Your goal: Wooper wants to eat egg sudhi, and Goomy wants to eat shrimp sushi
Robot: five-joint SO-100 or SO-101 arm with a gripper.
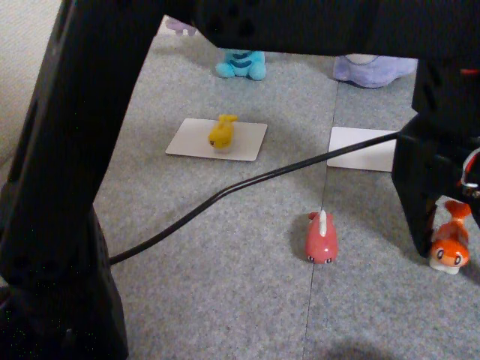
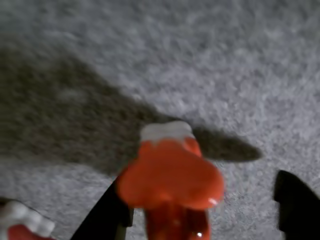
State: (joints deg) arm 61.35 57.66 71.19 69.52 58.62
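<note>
The arm is reaching down at the right edge of the other view, its gripper [image 1: 433, 238] lowering over the shrimp sushi [image 1: 451, 245], which is sitting on the grey tabletop [image 1: 225, 255]. From the wrist view the orange toy [image 2: 170, 182] is sitting squarely between the two dark jaws, one at its left, the other standing well off at the right, so the jaws are looking spread apart, not yet pinching it. I'd say it's lining up for the pick.

The egg sudhi [image 1: 222, 130] is resting on a white card [image 1: 247, 142], right in front of Wooper [image 1: 241, 64], so that serving looks done. Goomy [image 1: 373, 69] is waiting at the back right with a second white card [image 1: 360, 148] bare in front of it, surely the spot for the shrimp.

The room for moving is looking decent: open mat is lying between the shrimp and that bare card. The pink-red toy [image 1: 322, 238] is sitting off to the left of the shrimp, near but apart. The black cable [image 1: 247, 182] is running across the middle toward the arm and could drag near the card's edge.
</note>
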